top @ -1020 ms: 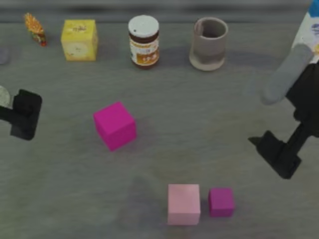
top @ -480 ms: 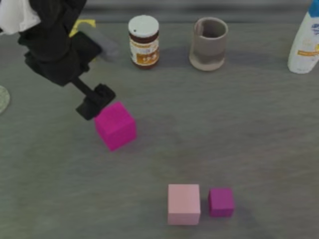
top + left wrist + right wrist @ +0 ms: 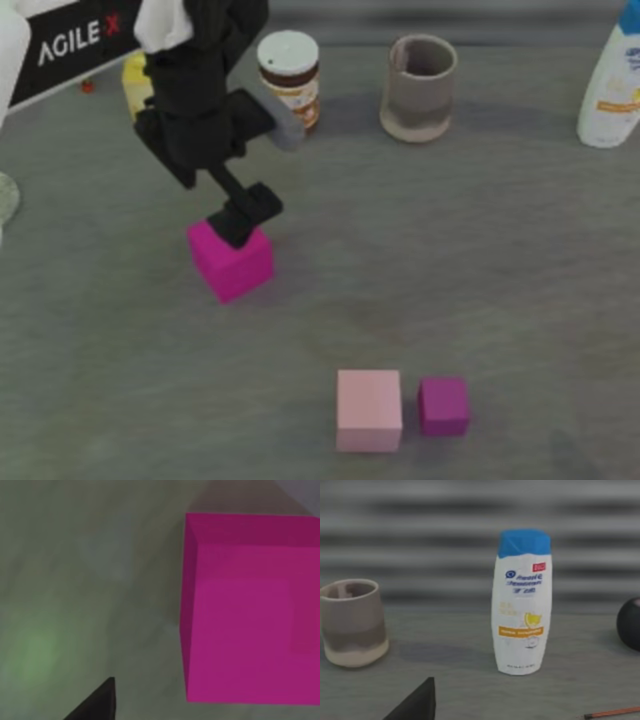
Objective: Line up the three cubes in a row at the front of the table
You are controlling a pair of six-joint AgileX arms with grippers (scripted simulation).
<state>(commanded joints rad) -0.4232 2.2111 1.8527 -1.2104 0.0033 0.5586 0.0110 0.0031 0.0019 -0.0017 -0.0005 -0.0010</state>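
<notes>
My left gripper point(image 3: 240, 215) above bright magenta cube point(image 3: 231, 262), mid-left of table point(image 3: 520, 300); fingers' state: cannot tell. Pale pink cube point(image 3: 369, 410) and small purple cube point(image 3: 443, 406) side by side at front. Cube sits rotated: align wrist with faces, centre, then descend. Right arm out of top view.

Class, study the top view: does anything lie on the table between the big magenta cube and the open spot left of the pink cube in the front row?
Nothing visible does. The left gripper is over the bright magenta cube; bare table runs from it to the spot beside the pale pink cube. Jar and mug stand behind.
</notes>
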